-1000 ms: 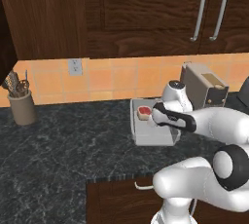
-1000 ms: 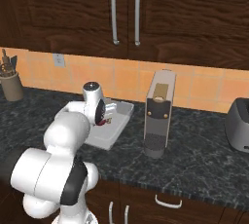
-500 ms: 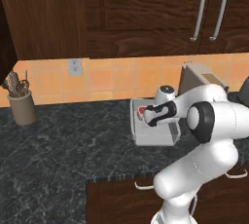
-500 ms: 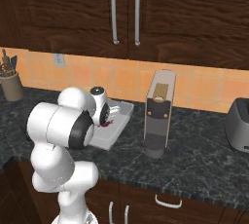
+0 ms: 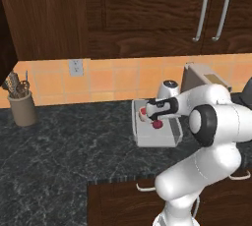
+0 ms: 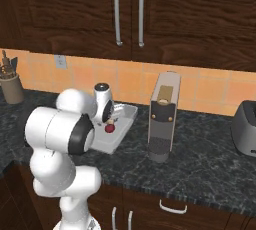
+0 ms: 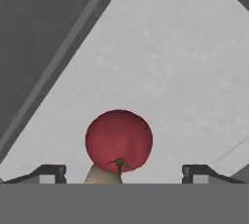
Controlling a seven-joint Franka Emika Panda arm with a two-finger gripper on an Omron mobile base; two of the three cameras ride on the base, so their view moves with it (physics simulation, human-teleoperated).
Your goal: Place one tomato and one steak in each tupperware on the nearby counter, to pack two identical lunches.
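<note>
Over the tub [image 5: 156,136] on the worktop [image 5: 69,146] I have the gripper [image 5: 150,117] hanging low, and in the hand view its two tips stand wide apart at either side with nothing between them. A red tomato [image 7: 118,140] lies on the pale tub floor [image 7: 170,72] right below the hand, stem towards the camera, with a tan patch just under it that I cannot identify. From the left base view I see the tomato [image 5: 157,125] inside the tub near its back half, and a second small red thing at the tub's back left corner, partly hidden by the hand, so I cannot tell what it is. From the right base view the tomato [image 6: 109,128] sits in the tub [image 6: 117,136], just beside the arm's wrist. To the right of the tub stands a tall coffee machine [image 6: 163,116], apart from it, and further right a toaster [image 6: 246,128]. At the far left of the worktop is a utensil pot [image 5: 22,108], well apart from the tub.
</note>
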